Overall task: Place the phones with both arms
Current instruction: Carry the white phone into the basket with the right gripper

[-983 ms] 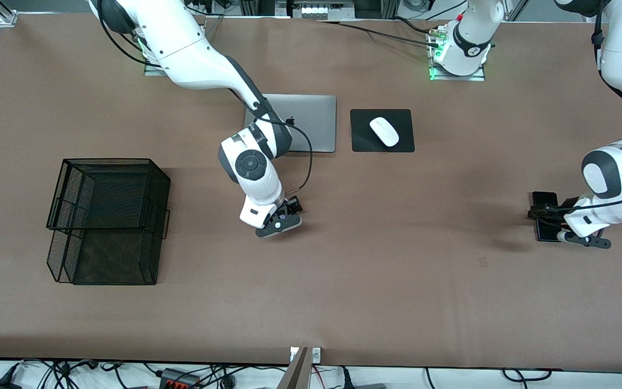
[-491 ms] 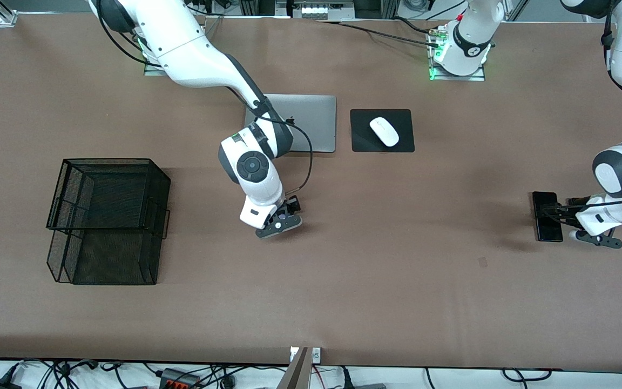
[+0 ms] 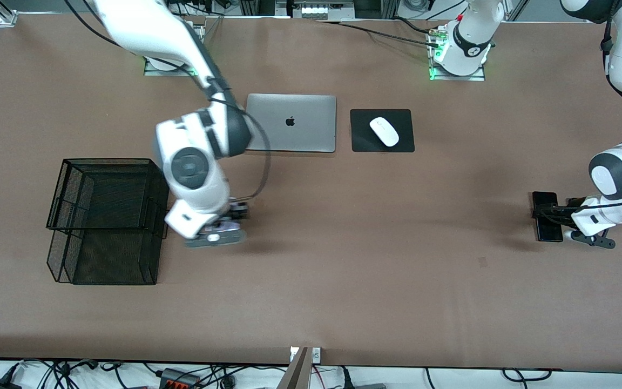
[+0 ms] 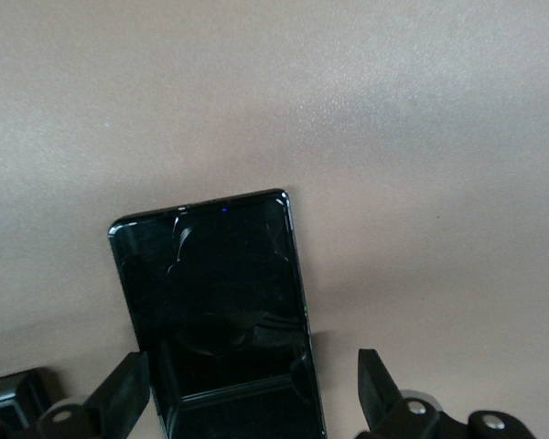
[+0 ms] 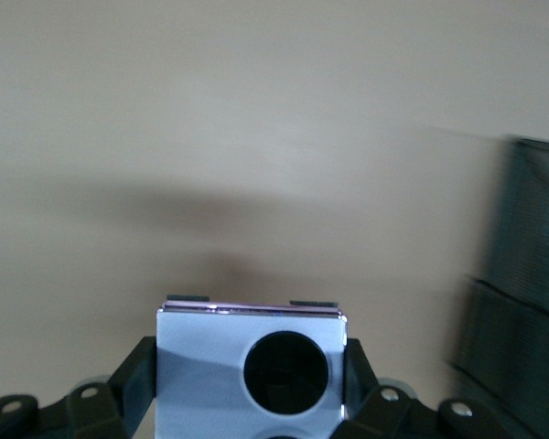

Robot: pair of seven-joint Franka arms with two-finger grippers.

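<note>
Overhead first: right gripper [image 3: 219, 233] is hanging just beside the black mesh basket [image 3: 107, 219], on the side toward the left arm's end of the worktop [image 3: 343, 281], carrying the lavender flip phone [image 3: 228, 223]. Left gripper [image 3: 581, 224] is sitting low at the black slab phone [image 3: 547, 216], which is lying flat well apart from the basket, at the left arm's end. Laptop [image 3: 292, 123] and white mouse [image 3: 384, 131] on its mousepad [image 3: 382, 130] are lying farther from the camera than the basket.

Left wrist view: fingers [image 4: 119, 393] are standing wide, straddling the slab phone [image 4: 221, 306] without gripping. Glossy glass, thin, stiff; likely slippery and awkward to lift off the flat surface. Long edges look like the place to pinch.

Right wrist view: fingers [image 5: 135, 384] are clamping the lavender phone [image 5: 252, 380] by its two side edges. Compact, rigid, probably light; smooth casing could slide. Basket mesh [image 5: 522, 302] is showing nearby.

Count: two phones visible, one basket, one laptop, one mouse, one pad.
</note>
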